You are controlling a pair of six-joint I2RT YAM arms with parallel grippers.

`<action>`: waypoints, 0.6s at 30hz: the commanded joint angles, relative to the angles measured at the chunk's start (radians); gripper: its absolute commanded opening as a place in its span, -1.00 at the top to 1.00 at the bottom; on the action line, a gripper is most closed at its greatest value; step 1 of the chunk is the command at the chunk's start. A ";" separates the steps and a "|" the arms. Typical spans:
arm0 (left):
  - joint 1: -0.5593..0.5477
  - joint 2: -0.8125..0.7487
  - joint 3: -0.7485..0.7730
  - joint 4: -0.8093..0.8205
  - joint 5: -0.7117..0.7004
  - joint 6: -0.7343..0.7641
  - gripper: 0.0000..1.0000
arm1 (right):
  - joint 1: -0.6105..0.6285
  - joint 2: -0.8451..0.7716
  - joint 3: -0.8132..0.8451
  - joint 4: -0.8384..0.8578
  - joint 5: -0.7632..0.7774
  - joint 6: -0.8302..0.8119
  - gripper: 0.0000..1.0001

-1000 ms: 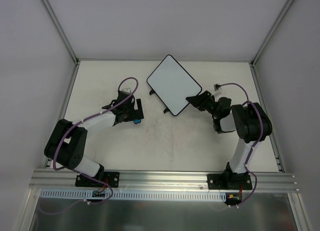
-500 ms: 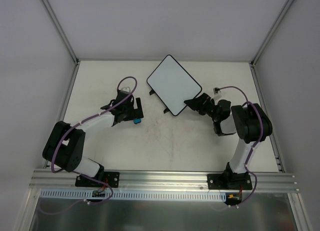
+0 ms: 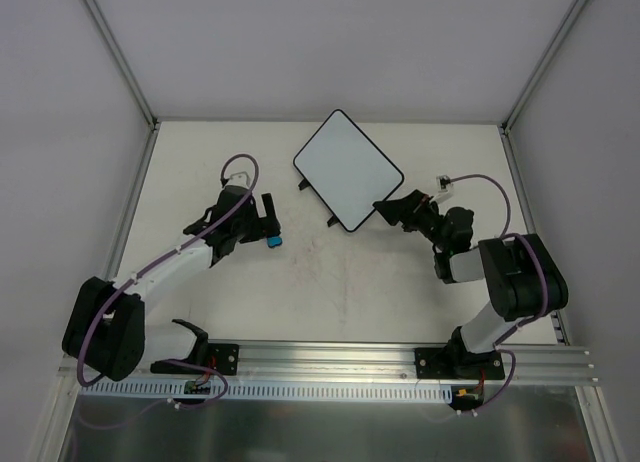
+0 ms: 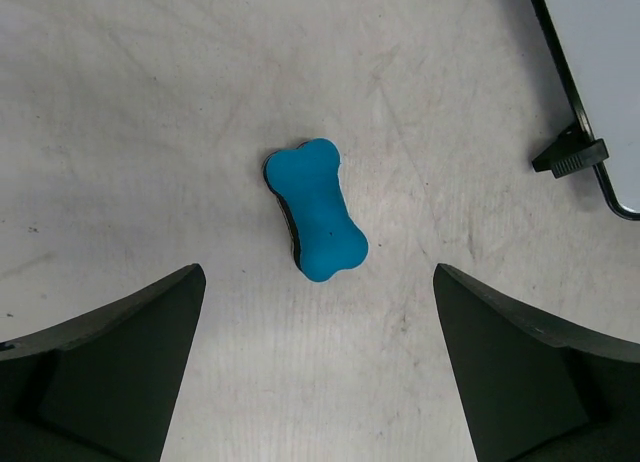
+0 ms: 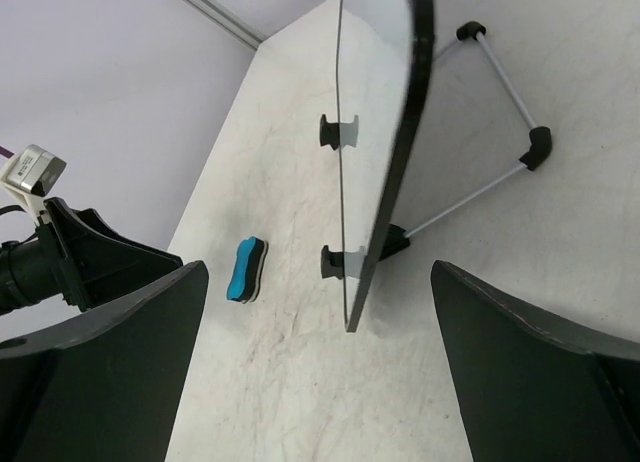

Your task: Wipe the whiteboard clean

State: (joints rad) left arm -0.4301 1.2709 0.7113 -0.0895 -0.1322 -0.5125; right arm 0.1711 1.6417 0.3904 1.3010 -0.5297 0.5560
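The whiteboard (image 3: 348,169) stands tilted on its wire stand at the back middle of the table, its face blank white. In the right wrist view the whiteboard (image 5: 372,92) shows edge-on, its lower corner just ahead of my open right gripper (image 5: 318,292), between the fingers' lines but untouched. From above, the right gripper (image 3: 392,209) sits at the board's near right corner. A blue bone-shaped eraser (image 4: 315,210) lies flat on the table just ahead of my open left gripper (image 4: 318,294), apart from both fingers. From above, that eraser (image 3: 274,241) lies beside the left gripper (image 3: 262,225).
The stand's wire legs with black feet (image 5: 535,147) stick out behind the board. A black tab (image 4: 570,154) on the board's rim shows right of the eraser. Grey walls and aluminium posts (image 3: 120,57) enclose the table on three sides.
My right gripper's jaws have spread wide at the board's corner, and that arm's elbow swung right. The left arm's elbow dropped toward the near left. Board and eraser stayed put.
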 commanded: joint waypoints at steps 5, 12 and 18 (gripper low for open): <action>0.008 -0.169 -0.070 0.005 -0.066 0.025 -0.98 | 0.010 -0.322 -0.080 -0.075 0.077 -0.132 -0.98; 0.008 -0.300 -0.137 0.004 -0.096 0.038 -0.98 | 0.024 -0.762 -0.055 -0.662 0.187 -0.348 -0.98; 0.008 -0.399 -0.196 0.004 -0.096 0.042 -0.98 | 0.027 -0.997 -0.062 -0.986 0.289 -0.418 -0.98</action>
State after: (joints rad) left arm -0.4301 0.9150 0.5354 -0.0952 -0.2043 -0.4969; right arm 0.1905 0.7063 0.3141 0.5301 -0.3206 0.2218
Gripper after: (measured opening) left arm 0.990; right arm 0.987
